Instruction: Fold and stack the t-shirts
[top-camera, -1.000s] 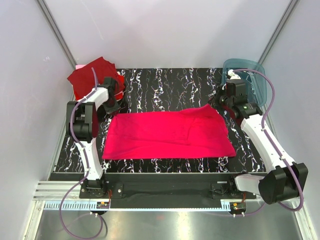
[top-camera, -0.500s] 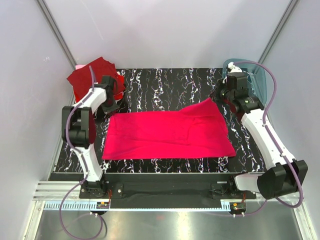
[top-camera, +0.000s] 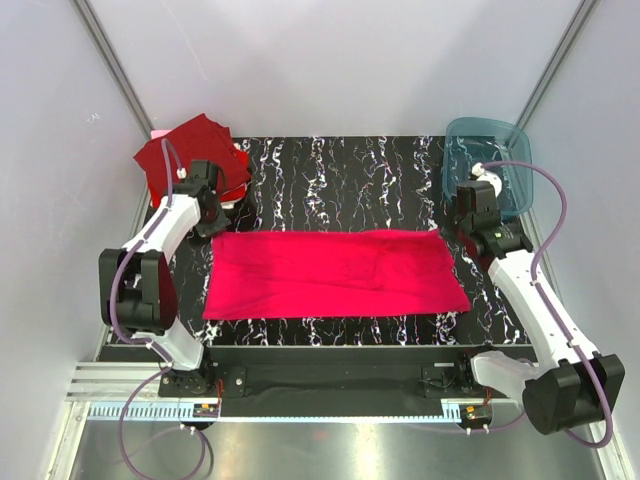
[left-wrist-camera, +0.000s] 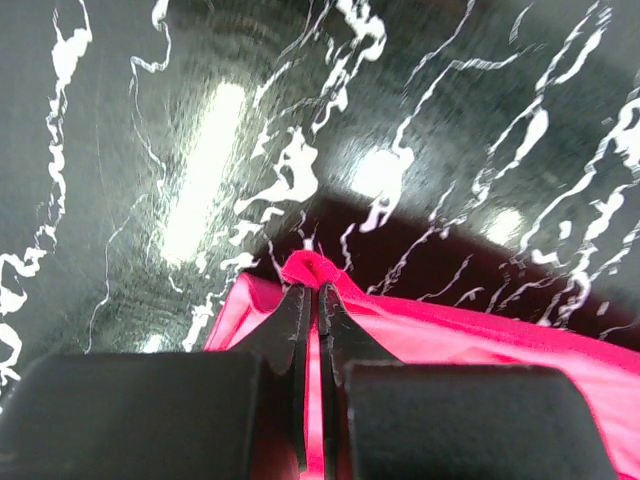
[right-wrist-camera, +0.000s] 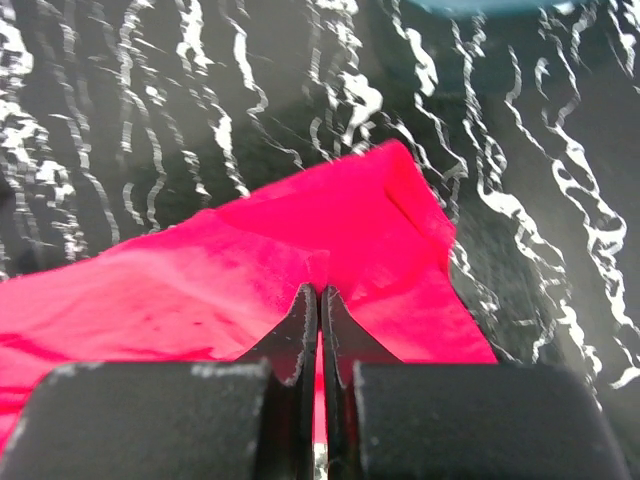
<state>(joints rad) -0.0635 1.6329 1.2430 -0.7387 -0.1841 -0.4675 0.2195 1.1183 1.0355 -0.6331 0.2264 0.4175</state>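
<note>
A bright magenta-pink t-shirt (top-camera: 335, 272) is spread as a wide rectangle across the middle of the black marbled table (top-camera: 340, 170), its far edge held up. My left gripper (top-camera: 212, 228) is shut on its far left corner; the left wrist view shows a pinch of pink cloth (left-wrist-camera: 312, 270) between the pads. My right gripper (top-camera: 452, 228) is shut on its far right corner, with the cloth (right-wrist-camera: 330, 240) gripped between the fingertips in the right wrist view. A stack of folded dark red t-shirts (top-camera: 185, 150) sits at the far left corner.
A teal translucent plastic bin (top-camera: 490, 160) stands at the far right corner, just behind my right arm. White walls close in on both sides and the back.
The right gripper has pulled the shirt's far edge toward me and outward. The raised far right corner has come down, and the shirt's far edge is now straighter. The left arm swung out to the left.
</note>
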